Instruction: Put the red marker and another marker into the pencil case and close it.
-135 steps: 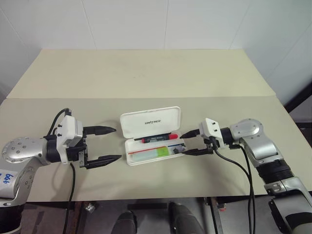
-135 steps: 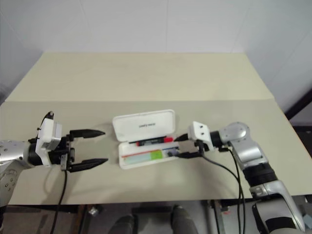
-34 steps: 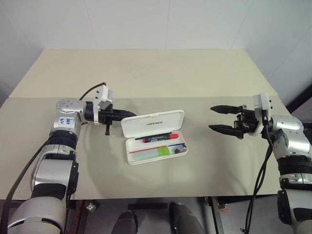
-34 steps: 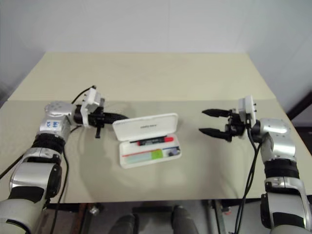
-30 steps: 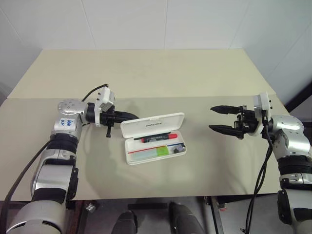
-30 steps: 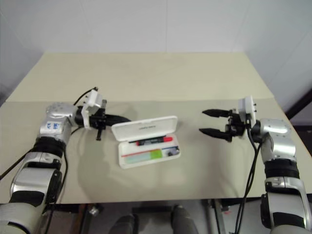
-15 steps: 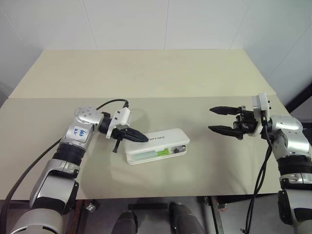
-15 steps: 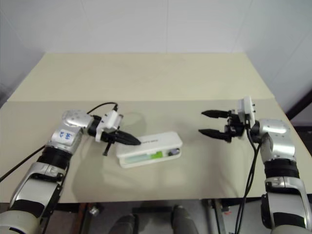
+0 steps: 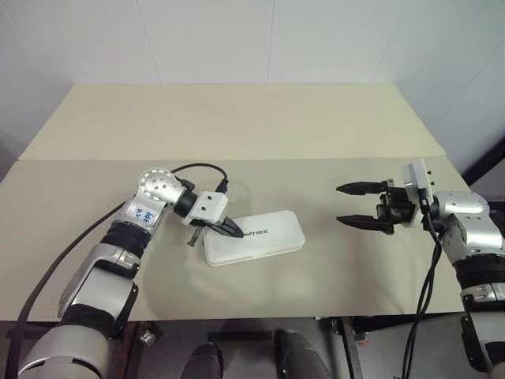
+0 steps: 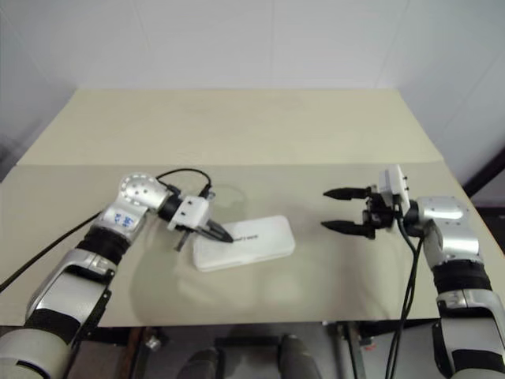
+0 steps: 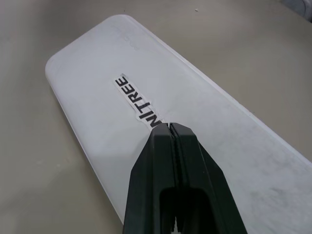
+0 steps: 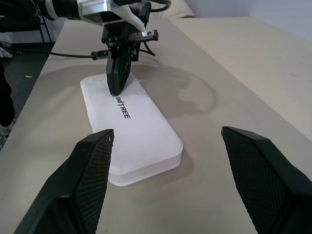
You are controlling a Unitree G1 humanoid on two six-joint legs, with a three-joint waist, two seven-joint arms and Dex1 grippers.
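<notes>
Step in hand: the closing of the pencil case (image 9: 254, 237) is judged to be at its end; the lid is seen lying flat on the base, and no marker is seen on the worktop (image 9: 237, 118), so both are taken to be shut inside.
Left tool (image 9: 233, 232): its two black fingers are pressed together with nothing between them, the tip set on the lid at the printed logo (image 11: 140, 104); whether force is applied cannot be told.
Right tool (image 10: 332, 210): its fingers are spread wide and empty, held above the worktop well apart from the case, pointing toward it.
Place of the case: it lies flat near the middle of the front half of the worktop, long side slightly slanted, between the two arms and nearer the left one.
Next move: no further press along the lid is judged to be called for, as the case already looks shut; the left tool is to open and lift back away from the lid.
Materials and shapes: the case is a white, smooth, hard plastic box, a rounded rectangle, low and flat, with faint gloss; the worktop is matte beige, in two boards with a seam (image 9: 316, 159) between them; the fingers are dark, tapered, with a fine grid texture on the inner pads (image 12: 95, 180).
</notes>
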